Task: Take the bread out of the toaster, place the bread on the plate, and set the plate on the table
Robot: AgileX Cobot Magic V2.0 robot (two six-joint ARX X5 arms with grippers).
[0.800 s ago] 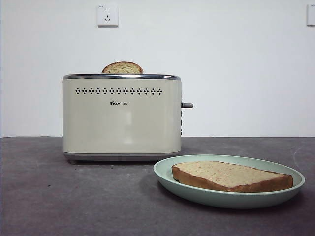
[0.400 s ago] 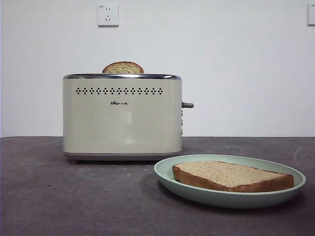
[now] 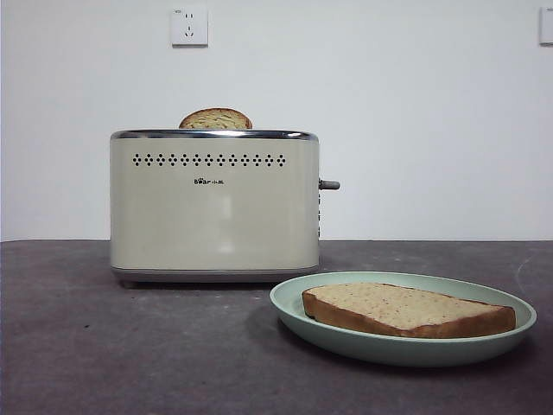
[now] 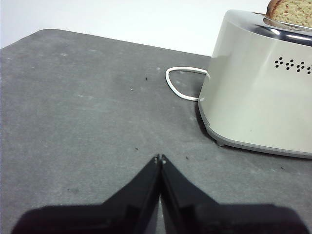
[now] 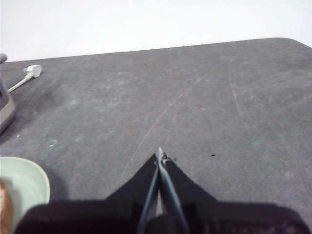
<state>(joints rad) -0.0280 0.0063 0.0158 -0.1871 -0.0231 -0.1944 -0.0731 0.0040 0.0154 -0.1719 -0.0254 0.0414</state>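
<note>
Dark grey-brown table spanning lower frame, showing faint scuffs. Cream toaster standing left of centre. Mint-green plate sitting lower right, just beside toaster. White cord lying looped behind toaster; plug resting there too.

toaster | small dark front logo | too tiny to read

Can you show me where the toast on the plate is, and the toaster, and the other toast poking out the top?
bread (image 3: 406, 309), front view, on its flat crumb.
toaster (image 3: 214, 216), front view, on its cream front wall.
second slice (image 3: 215, 119), front view, on its domed top above the toaster.
</note>
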